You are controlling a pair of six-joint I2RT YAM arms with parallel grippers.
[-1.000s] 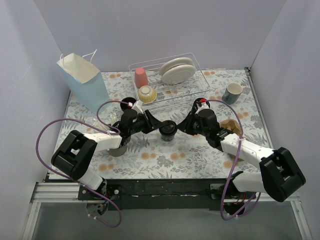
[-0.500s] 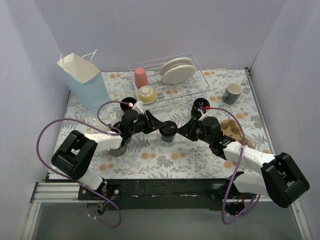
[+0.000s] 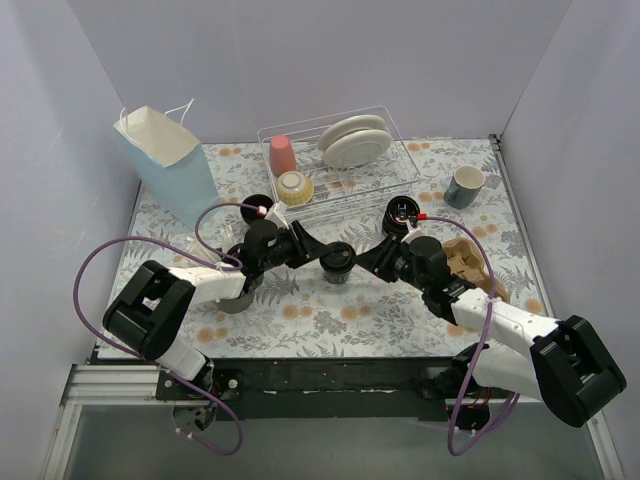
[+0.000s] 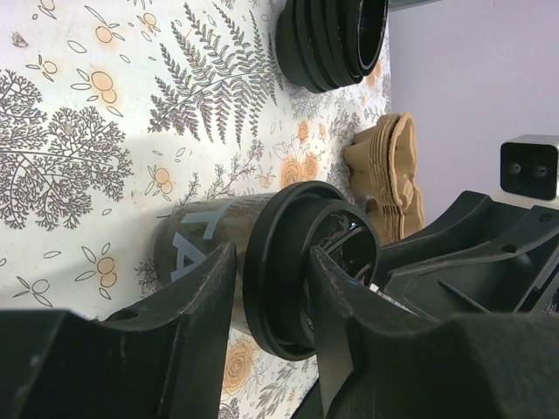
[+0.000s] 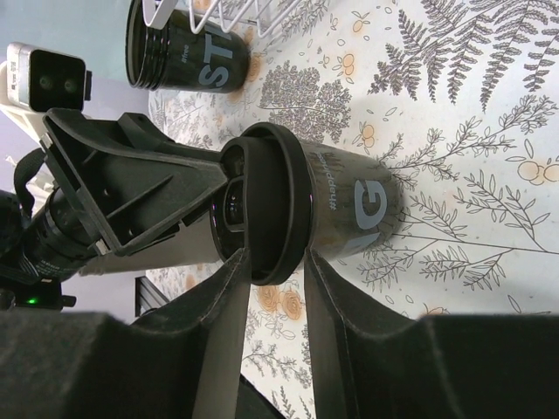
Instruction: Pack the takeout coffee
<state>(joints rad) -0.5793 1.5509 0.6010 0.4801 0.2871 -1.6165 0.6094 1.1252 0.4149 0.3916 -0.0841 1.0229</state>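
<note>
Left end effector (image 4: 271, 262) grasps cup (image 4: 214, 231); right end effector (image 5: 275, 262) flanks lid (image 5: 271, 196), grip unclear. Opposed pulls could tip it.

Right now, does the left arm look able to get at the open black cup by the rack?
Probably yes, once freed: the left tool grips the lidded cup, and the open cup stands close behind its wrist with nothing standing between.

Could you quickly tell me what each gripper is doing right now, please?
Left gripper: closed on the black cup.
Right gripper: astride that cup's lid; whether it grips cannot be told.
</note>
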